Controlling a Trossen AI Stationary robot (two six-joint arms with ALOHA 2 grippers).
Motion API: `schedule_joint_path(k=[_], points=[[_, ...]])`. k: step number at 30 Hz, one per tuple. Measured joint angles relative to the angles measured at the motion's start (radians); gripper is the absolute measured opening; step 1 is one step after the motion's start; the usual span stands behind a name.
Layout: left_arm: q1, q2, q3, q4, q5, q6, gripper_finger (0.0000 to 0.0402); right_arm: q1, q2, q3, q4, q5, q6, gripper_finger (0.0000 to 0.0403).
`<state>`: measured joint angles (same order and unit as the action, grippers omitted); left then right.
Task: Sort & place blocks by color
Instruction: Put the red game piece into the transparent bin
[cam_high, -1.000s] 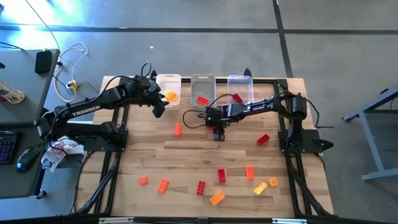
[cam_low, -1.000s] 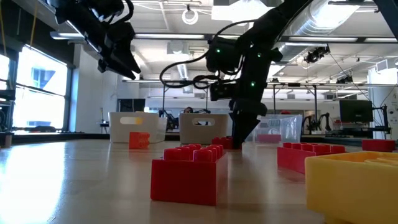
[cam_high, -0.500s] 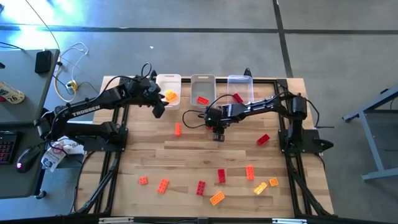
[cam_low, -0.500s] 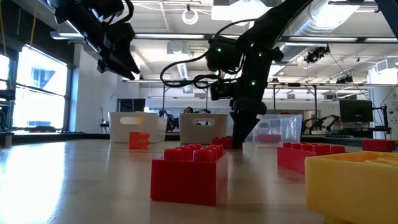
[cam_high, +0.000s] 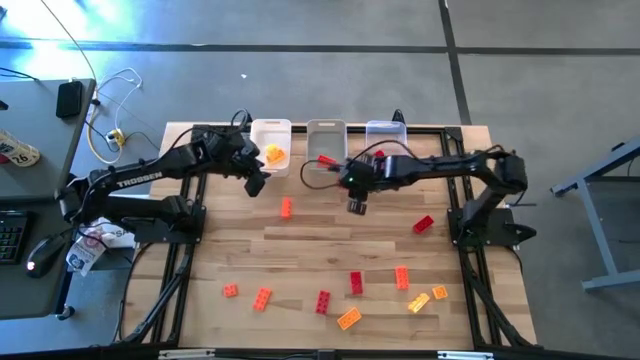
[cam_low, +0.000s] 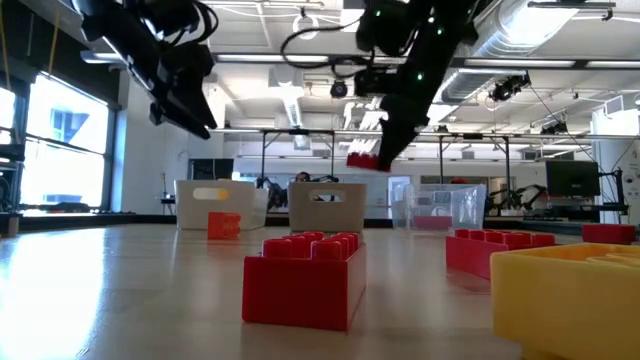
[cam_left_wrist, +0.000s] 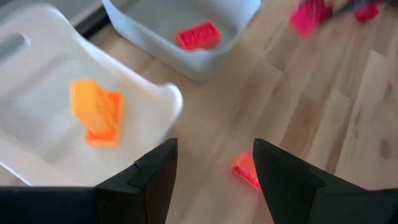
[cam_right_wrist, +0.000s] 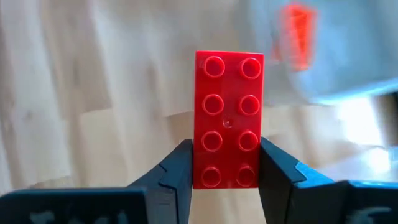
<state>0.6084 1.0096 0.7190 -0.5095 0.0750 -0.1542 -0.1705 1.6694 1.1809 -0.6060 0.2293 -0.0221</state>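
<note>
My right gripper (cam_high: 356, 206) hangs over the table's middle, in front of the grey bin (cam_high: 325, 148), shut on a red studded block (cam_right_wrist: 228, 118), which the low view shows high above the table (cam_low: 364, 160). My left gripper (cam_high: 255, 182) hovers open beside the white bin (cam_high: 270, 142), and its wrist view shows two yellow-orange blocks (cam_left_wrist: 96, 112) in that bin. The grey bin holds an orange-red block (cam_left_wrist: 198, 35); the clear bin (cam_high: 386, 135) holds a red one (cam_high: 381, 157). An orange block (cam_high: 286, 207) and a red block (cam_high: 423, 224) lie flat on the table. My right gripper pinches the red block between its two fingers (cam_right_wrist: 177, 171), one on each long side near one end (cam_right_wrist: 227, 174). The fingers come from above, slanting down. The block is lifted clear of the table, studs up toward the wrist camera, with its other end (cam_right_wrist: 228, 65) sticking out past the fingers.
Several more blocks, red, orange-red and yellow-orange, lie scattered along the near part of the table (cam_high: 355, 283). The three bins stand in a row at the far edge. Bare wood lies between the bins and the near blocks. Cables and a desk sit off the left side.
My right gripper has risen from the table with the red block in its fingers, lifting it clear to well above bin height, and has shifted slightly toward the far edge. The right arm's elbow has moved outward.
</note>
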Motion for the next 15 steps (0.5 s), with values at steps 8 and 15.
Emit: schedule_joint_path(k=[8, 15], points=[[-0.092, 0.0, -0.058, -0.001, 0.0, -0.122, 0.0197, -0.069, -0.137, 0.001, -0.034, 0.213, 0.083, 0.0111], [-0.202, 0.0, -0.082, 0.008, 0.0, -0.204, 0.0197, -0.179, -0.156, 0.001, -0.08, 0.315, 0.227, 0.0111]])
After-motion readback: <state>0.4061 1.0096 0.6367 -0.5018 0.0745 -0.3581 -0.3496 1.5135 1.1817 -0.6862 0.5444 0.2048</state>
